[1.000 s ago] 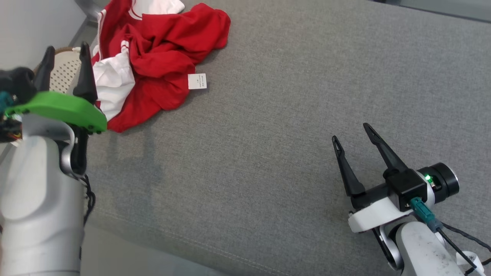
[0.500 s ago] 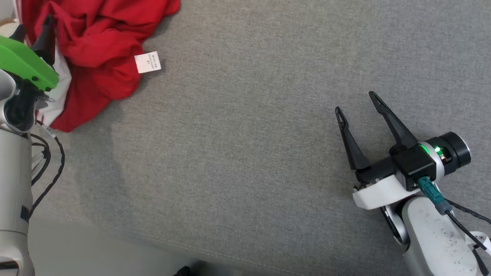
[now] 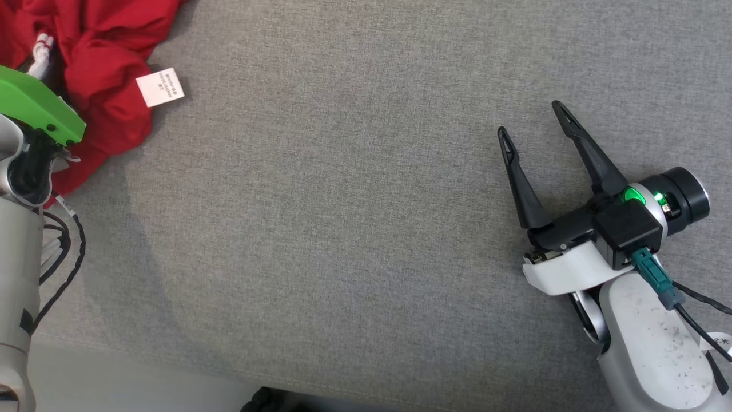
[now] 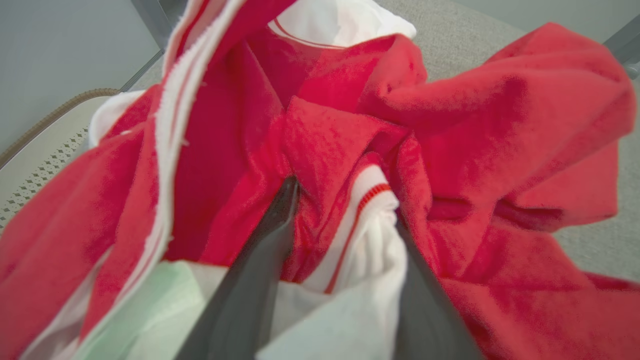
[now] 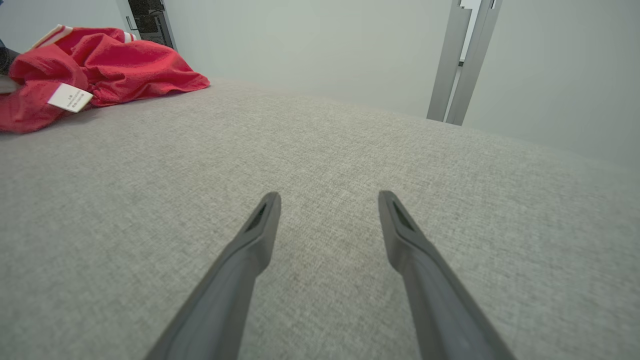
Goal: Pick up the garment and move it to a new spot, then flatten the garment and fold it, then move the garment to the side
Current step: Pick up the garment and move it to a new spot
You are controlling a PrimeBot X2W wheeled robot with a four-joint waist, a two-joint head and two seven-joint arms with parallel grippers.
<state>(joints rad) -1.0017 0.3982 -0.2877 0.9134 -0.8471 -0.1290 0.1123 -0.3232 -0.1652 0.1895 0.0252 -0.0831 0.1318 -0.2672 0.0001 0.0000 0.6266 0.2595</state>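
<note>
The cushion (image 3: 343, 229) is a broad slab of grey woven cloth with a fine, even grain and a stitched seam near its front edge. The garment (image 3: 97, 51) is soft red knit with white panels and thin red-and-white stripes, bunched into loose folds. A small white rectangular label (image 3: 160, 87) with fine print lies on its edge. The left arm carries a smooth, bright green plastic plate (image 3: 34, 106), and a thin black cable (image 3: 63, 257) loops beside its pale forearm.

The garment lies at the cushion's far left corner. The left gripper (image 4: 345, 205) is pushed right into the heap: one dark, tapered finger (image 4: 270, 235) runs along a red fold, the other is half buried under white cloth, and a white fold with a red stripe sits between them. The fingers stand partly apart; whether they pinch that fold cannot be told. The right gripper (image 3: 530, 119) rests well apart from the garment, low over bare cushion on the right, its two fingers spread wide and holding nothing.

From the right wrist the garment (image 5: 125, 65) shows as a low crumpled mound, its label (image 5: 70, 97) turned outward. Up close, its red cloth (image 4: 500, 125) looks slightly fuzzy, creased and overlapping itself.
</note>
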